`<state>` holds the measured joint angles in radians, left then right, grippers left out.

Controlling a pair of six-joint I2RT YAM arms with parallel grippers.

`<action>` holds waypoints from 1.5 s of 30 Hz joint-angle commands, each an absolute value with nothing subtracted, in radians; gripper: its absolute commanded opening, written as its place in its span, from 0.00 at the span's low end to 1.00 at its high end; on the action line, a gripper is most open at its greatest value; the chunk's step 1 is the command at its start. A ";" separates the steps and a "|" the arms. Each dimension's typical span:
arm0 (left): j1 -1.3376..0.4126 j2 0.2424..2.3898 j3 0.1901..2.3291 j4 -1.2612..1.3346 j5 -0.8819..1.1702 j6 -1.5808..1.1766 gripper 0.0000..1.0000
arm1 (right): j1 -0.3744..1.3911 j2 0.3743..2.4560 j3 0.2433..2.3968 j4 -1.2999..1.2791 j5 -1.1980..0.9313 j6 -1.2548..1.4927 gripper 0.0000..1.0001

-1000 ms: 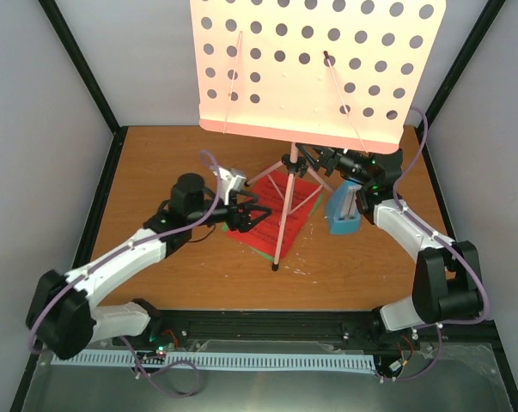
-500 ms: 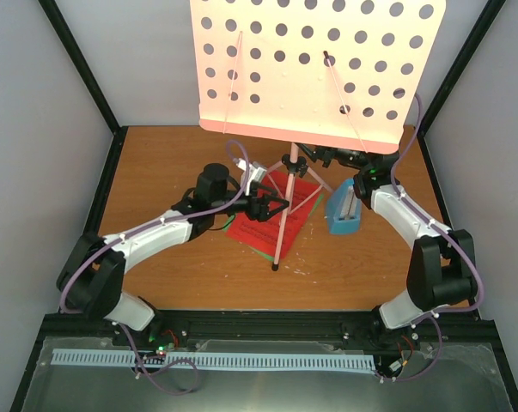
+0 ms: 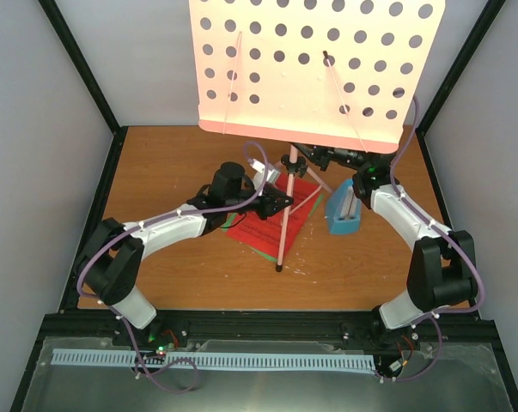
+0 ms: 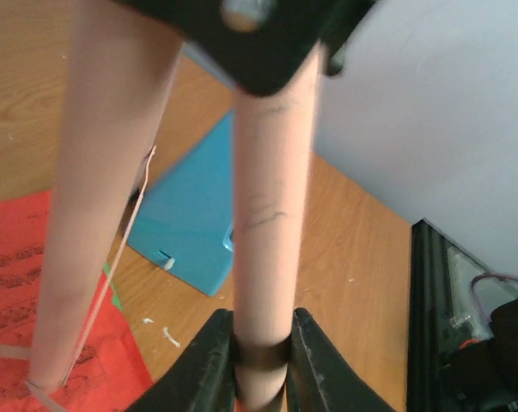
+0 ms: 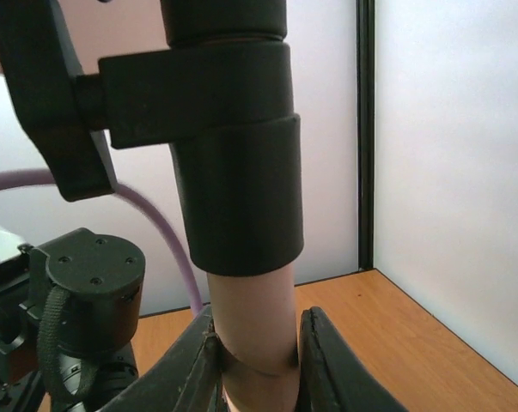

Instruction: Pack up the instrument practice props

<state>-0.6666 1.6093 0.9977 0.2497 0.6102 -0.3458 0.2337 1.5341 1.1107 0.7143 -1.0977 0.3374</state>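
Bright, even light falls from above on the wooden desk (image 3: 173, 283), and you see only faint, soft shadows on it. The music stand (image 3: 319, 69) washes out pale close to the top camera. Your left wrist view blurs its pink tube (image 4: 267, 215). The right wrist view holds the black collar (image 5: 237, 189) sharp against glaring white walls (image 5: 447, 129).

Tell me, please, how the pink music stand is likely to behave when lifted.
The pink music stand looks top-heavy, its wide desk high over thin legs, so it may tip. Its smooth tubes could twist in the left tool and right tool.
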 commanded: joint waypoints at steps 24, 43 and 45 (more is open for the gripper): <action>-0.693 1.323 0.971 0.366 0.360 -0.164 0.00 | 0.411 1.229 1.098 0.430 -0.902 0.215 0.03; -0.713 1.095 0.761 0.468 0.405 -0.145 0.00 | 0.622 1.069 0.929 0.462 -0.676 0.222 0.03; -0.738 1.078 0.721 0.465 0.387 -0.125 0.00 | 0.638 1.053 0.888 0.494 -0.654 0.238 0.03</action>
<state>-0.7265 1.1370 0.7341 0.2626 0.5049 -0.1230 0.5789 1.1351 0.9291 0.3527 -0.6228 0.2104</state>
